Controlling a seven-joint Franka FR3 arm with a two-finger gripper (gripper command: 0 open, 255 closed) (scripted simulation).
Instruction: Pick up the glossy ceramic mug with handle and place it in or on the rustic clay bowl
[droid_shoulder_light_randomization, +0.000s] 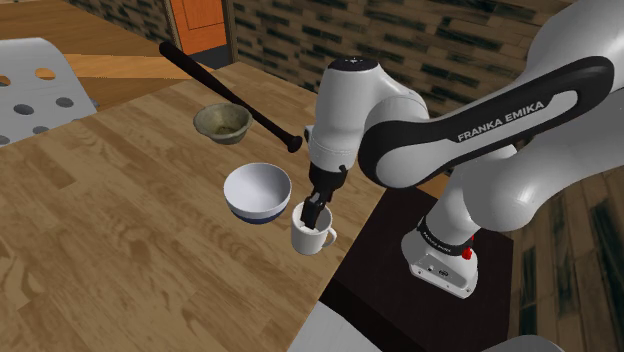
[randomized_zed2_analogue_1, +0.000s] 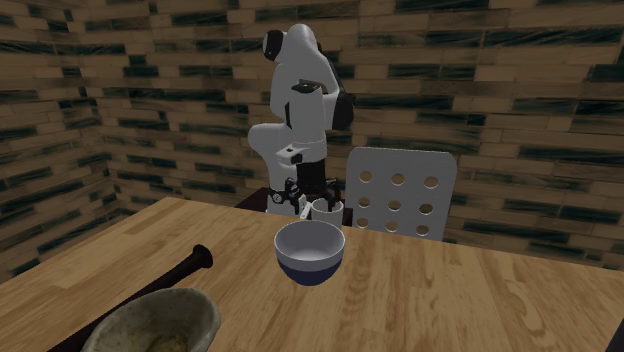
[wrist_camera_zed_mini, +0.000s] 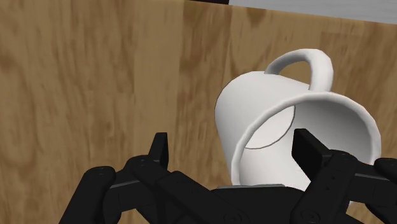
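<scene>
Half out of sight in the shoulder view, the hand (droid_shoulder_light_randomization: 316, 210) had one fingertip sunk in the mug (droid_shoulder_light_randomization: 312, 236). In the second exterior view its black shape was hard to pick out against the dark stand (droid_shoulder_light_randomization: 400, 270) behind it. From the wrist, the hand's own black linkage covered the mug's lower rim.

The fingers stood well apart, open. One finger (wrist_camera_zed_mini: 309, 153) was inside the mug's mouth, and the other finger (wrist_camera_zed_mini: 159, 150) was outside and clear of the wall, so nothing was gripped. Whether the inner finger touched the inside wall could not be made out.

The glossy white mug stood upright at the bench (droid_shoulder_light_randomization: 120, 230) edge nearest the stand, with its handle toward that edge. Just beside it, farther in from the edge, sat a white bowl (droid_shoulder_light_randomization: 258, 190) with a dark blue foot. Farther still, well apart from the mug, was the mottled brownish bowl (droid_shoulder_light_randomization: 222, 122); the second exterior view's bottom edge cut it off. A black bat (droid_shoulder_light_randomization: 200, 73) lay just behind it toward the bench's far edge, and contact between the two could not be judged.

White capitals on the arm's (droid_shoulder_light_randomization: 350, 100) dark band read FRANKA EMIKA.
</scene>
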